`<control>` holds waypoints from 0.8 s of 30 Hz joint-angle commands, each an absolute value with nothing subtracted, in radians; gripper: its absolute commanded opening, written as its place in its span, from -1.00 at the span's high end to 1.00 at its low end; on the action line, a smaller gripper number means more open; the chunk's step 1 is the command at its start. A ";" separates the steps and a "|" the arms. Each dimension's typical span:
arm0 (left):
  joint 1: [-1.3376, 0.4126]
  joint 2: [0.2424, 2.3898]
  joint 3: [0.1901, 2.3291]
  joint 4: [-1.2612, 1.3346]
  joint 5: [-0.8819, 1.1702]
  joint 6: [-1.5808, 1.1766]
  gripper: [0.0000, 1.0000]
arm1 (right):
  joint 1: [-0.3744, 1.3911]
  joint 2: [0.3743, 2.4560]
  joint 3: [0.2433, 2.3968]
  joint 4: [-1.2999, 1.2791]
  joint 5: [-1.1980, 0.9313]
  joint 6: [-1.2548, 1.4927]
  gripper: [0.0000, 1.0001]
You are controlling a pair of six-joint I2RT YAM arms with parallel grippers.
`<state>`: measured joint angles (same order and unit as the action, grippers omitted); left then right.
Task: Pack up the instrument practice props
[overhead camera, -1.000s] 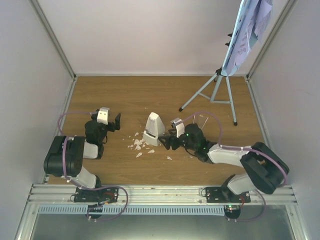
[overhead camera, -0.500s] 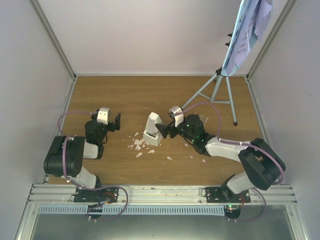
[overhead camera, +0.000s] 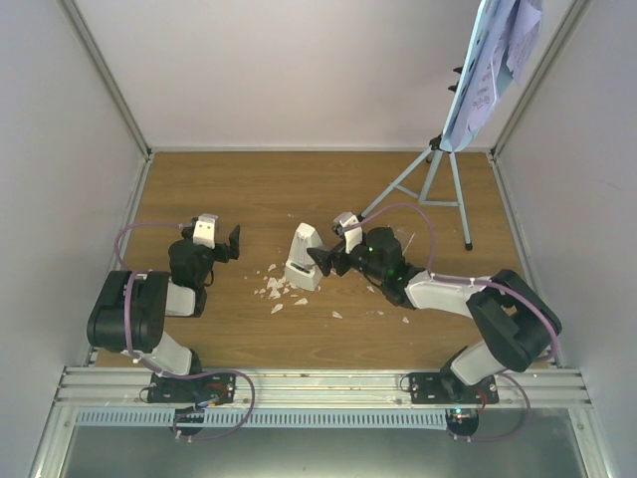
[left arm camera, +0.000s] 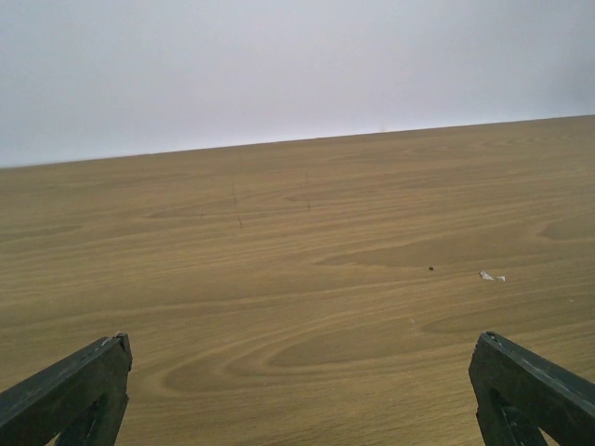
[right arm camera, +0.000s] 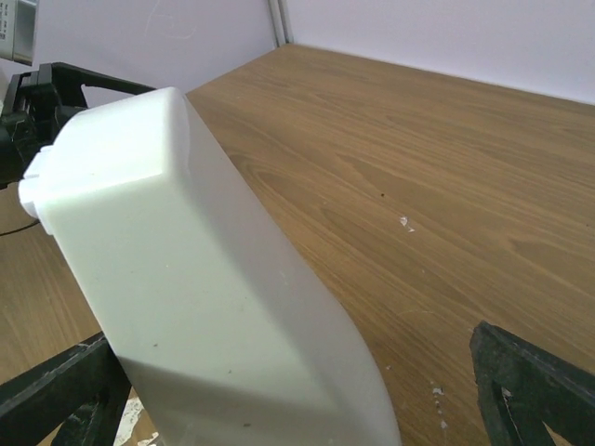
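Metronome (overhead camera: pixel 304 257) sits on surface (overhead camera: pixel 249 194) by crumbs (overhead camera: pixel 274 289), btwn wide-open fingers of my R tool (overhead camera: pixel 326 257), not gripped. L tool (overhead camera: pixel 224 244) fully open, empty, well left of it. Stand (overhead camera: pixel 438 174) w/ sheets (overhead camera: pixel 493 70) at back-right corner.

No text, label, brand, number or sign can be read in any of the views. Dark printed marks are seen on the sheet music pages (overhead camera: pixel 495 60) held on the music stand (overhead camera: pixel 434 167) in the top view, but they are too small to be made out as notes, words or figures.
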<state>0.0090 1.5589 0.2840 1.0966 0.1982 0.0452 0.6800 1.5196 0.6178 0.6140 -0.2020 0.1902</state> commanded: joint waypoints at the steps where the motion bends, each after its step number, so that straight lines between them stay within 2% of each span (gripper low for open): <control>1: 0.008 1.552 0.283 1.172 0.198 0.063 -0.98 | 0.673 1.515 0.652 0.632 -0.215 0.180 -0.99; 7: 0.009 1.515 0.305 1.105 0.218 0.082 -0.98 | 0.675 1.510 0.670 0.620 -0.226 0.182 -0.99; 12: -0.028 1.327 0.364 0.847 0.113 0.010 -0.98 | 0.673 1.500 0.674 0.613 -0.231 0.174 -0.99; 15: -0.028 1.182 0.364 0.741 0.107 -0.153 -0.98 | 0.673 1.504 0.684 0.605 -0.259 0.159 -0.99; 20: -0.045 1.034 0.424 0.536 0.330 -0.391 -0.98 | 0.673 1.514 0.694 0.600 -0.313 0.109 -0.99; 24: -0.159 1.055 0.596 0.289 0.464 -0.396 -0.93 | 0.673 1.509 0.687 0.610 -0.346 0.072 -0.99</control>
